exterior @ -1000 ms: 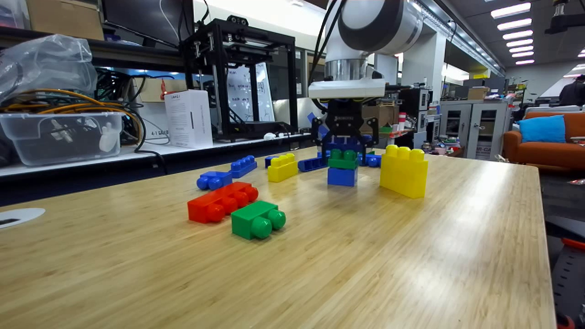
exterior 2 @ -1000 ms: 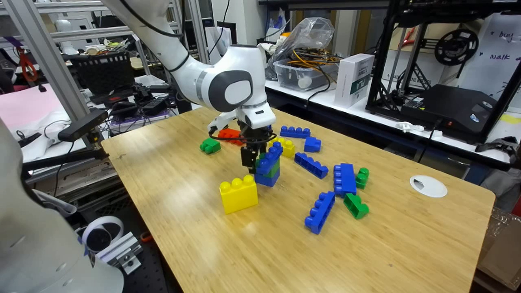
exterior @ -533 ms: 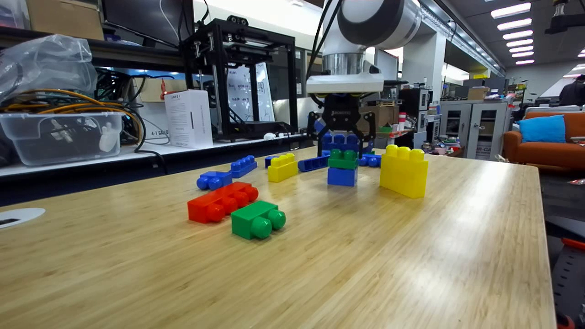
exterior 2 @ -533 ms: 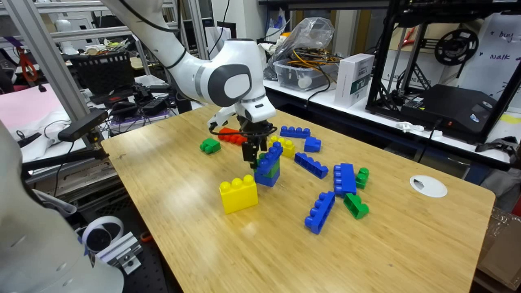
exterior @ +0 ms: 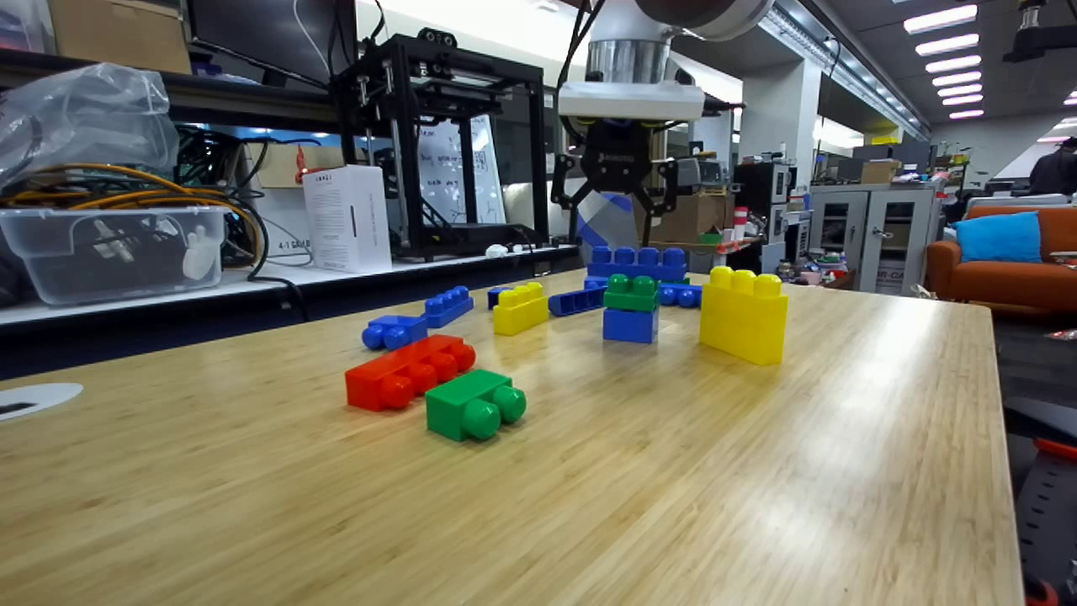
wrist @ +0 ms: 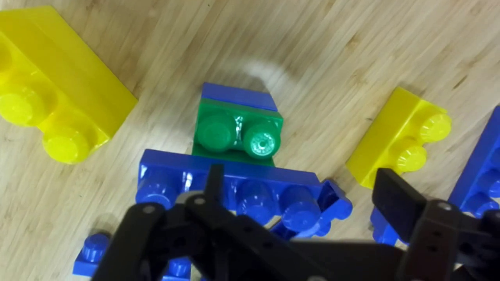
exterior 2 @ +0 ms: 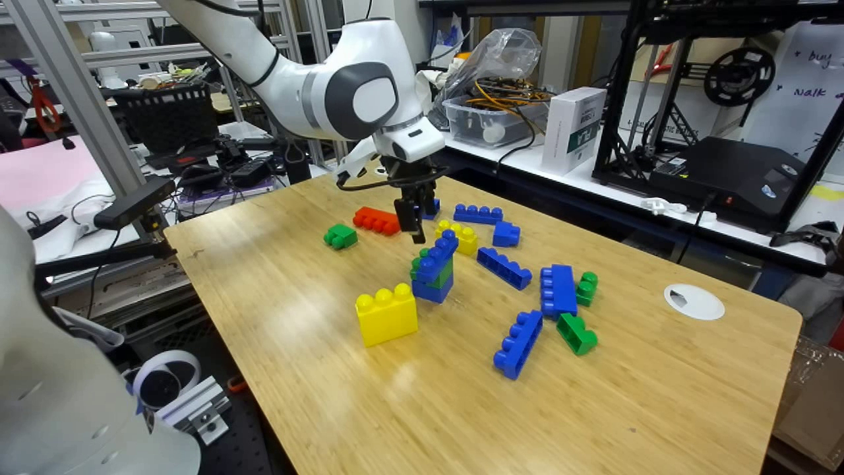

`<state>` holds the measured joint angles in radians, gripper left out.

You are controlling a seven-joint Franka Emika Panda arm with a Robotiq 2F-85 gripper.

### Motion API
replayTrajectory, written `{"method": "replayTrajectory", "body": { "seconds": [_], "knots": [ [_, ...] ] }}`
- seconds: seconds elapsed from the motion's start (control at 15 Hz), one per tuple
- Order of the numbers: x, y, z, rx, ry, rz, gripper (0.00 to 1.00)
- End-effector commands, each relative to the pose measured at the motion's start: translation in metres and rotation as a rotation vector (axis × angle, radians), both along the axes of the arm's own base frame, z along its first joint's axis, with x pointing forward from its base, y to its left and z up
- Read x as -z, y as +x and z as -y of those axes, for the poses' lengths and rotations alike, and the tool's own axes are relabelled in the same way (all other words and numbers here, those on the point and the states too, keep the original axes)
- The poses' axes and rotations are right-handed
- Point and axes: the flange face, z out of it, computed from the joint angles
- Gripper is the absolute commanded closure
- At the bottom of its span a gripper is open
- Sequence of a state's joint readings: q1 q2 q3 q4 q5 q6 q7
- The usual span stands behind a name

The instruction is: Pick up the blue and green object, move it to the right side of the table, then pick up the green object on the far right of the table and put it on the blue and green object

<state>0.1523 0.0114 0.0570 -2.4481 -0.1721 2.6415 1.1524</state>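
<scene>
The blue and green object [exterior 2: 437, 267] stands upright mid-table, with a long blue brick across its top and green and blue below. An exterior view shows the same tower [exterior: 631, 299] beside a big yellow brick. My gripper [exterior: 611, 236] hangs above it with jaws apart and nothing between them. In the wrist view the open gripper [wrist: 300, 181] has one finger over the tower's blue top [wrist: 250, 171]. Loose green bricks lie apart: one green brick [exterior 2: 340, 236] near a red brick, another [exterior 2: 587, 288] and a third [exterior 2: 577, 333] across the table. Which is the far-right green object, I cannot tell.
The big yellow brick [exterior 2: 388, 316] is close to the tower. A smaller yellow brick [exterior 2: 461, 239], the red brick [exterior 2: 376, 221] and several loose blue bricks [exterior 2: 504, 267] lie around. Past the table [exterior 2: 626, 389] edge runs a shelf with a white box [exterior 2: 573, 130].
My gripper has risen off the tower, from fingers at its sides to hanging above it. The jaws stay open. The tower and the loose bricks have not moved.
</scene>
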Motion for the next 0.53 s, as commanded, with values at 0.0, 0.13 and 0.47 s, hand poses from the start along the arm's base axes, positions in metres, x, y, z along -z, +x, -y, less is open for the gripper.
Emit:
{"method": "replayTrajectory", "body": {
  "seconds": [0.0,0.13,0.47],
  "knots": [
    [-0.0038,-0.0030,0.0016,-0.002,-0.012,0.005,0.31],
    [-0.0039,-0.0030,0.0030,0.005,-0.010,0.002,0.45],
    [-0.0025,-0.0028,0.0074,0.028,-0.003,-0.026,0.81]
  ]
}}
